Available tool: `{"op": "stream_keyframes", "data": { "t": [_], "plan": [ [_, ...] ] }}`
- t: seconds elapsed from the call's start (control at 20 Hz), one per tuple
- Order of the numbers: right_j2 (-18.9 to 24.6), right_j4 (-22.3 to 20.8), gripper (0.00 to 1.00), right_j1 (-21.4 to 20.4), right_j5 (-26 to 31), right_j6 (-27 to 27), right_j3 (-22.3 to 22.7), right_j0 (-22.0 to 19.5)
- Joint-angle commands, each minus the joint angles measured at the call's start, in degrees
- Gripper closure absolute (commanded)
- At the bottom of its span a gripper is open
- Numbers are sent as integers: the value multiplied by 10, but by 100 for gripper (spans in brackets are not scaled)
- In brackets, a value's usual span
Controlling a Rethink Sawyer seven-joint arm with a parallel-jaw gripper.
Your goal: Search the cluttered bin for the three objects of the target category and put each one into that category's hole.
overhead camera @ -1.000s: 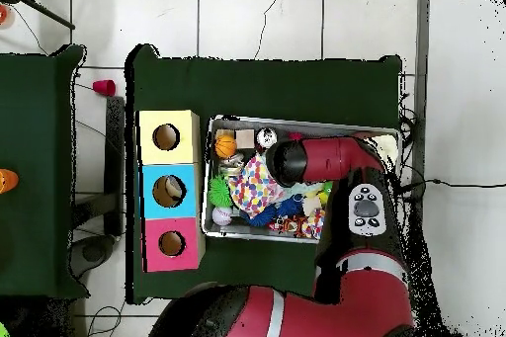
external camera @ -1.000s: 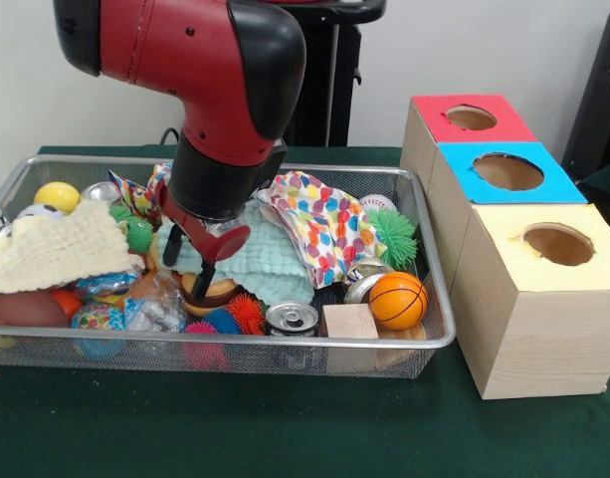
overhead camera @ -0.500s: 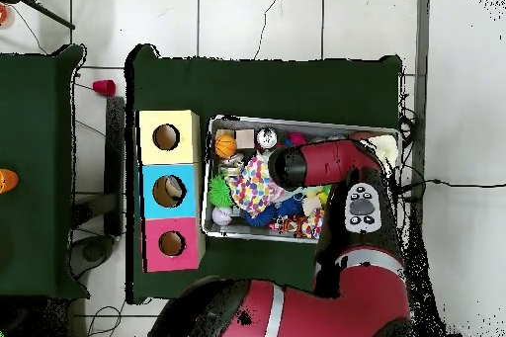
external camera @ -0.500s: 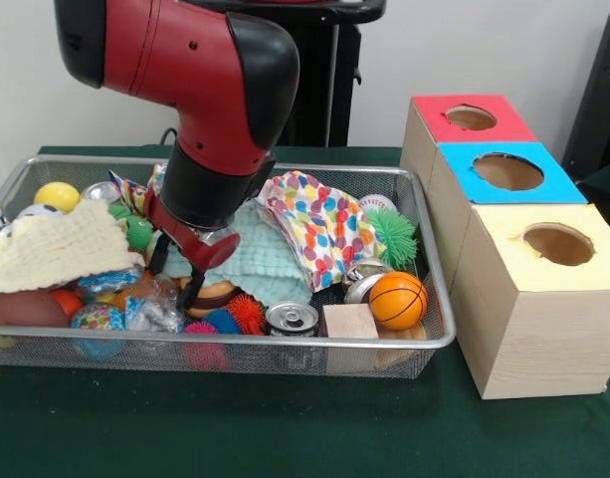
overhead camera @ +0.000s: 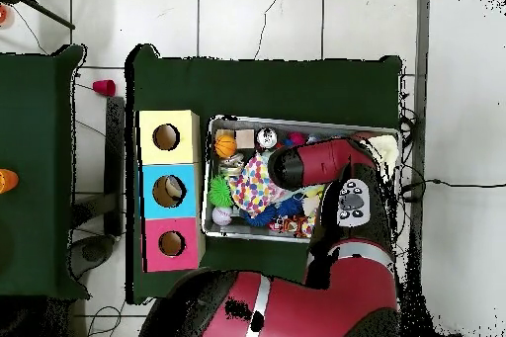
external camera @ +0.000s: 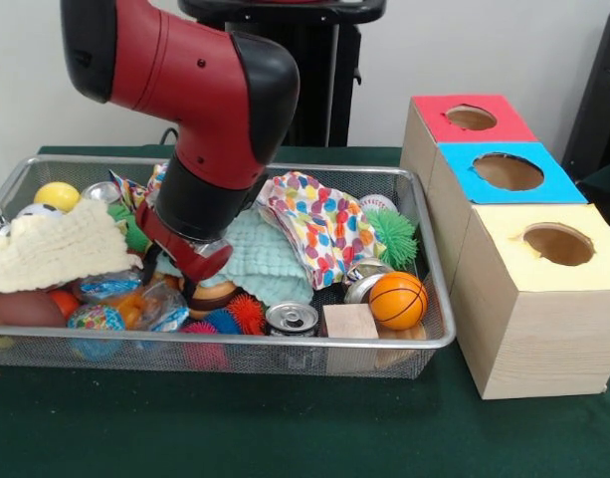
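The silver wire-mesh bin point(external camera: 285, 342) is full of toys and cloths; it also shows in the overhead view point(overhead camera: 296, 122). My gripper point(external camera: 171, 283) is open and reaches down into the bin's left half, its fingertips point(external camera: 192, 291) low among the toys. A crinkly clear plastic bottle point(external camera: 153, 305) lies just below and left of it, against the front wall. I cannot tell whether they touch. The blue-topped box's hole point(external camera: 508, 171) is to the right of the bin, between the red and yellow boxes; in the overhead view something pale shows inside this hole point(overhead camera: 168, 191). The arm point(overhead camera: 308, 163) hides the gripper there.
A polka-dot cloth point(external camera: 319, 224), a mint cloth point(external camera: 260, 259) and a cream cloth point(external camera: 51, 249) cover parts of the bin. Silver cans point(external camera: 292, 319), a wooden block point(external camera: 348, 321), a basketball point(external camera: 397, 300) and a green spiky ball point(external camera: 394, 236) lie at the front right.
The gripper has moved left and down a little, still by the mint cloth's left edge. The toys around it have shifted a little.
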Motion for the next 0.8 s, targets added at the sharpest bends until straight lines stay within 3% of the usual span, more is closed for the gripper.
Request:
{"op": "stream_keyframes", "data": {
  "t": [0.05,0.8],
  "plan": [
    [-3,-47,0,76,-70,6,-9,-1],
    [-11,-14,0,94,-57,24,-38,26]
  ]
}}
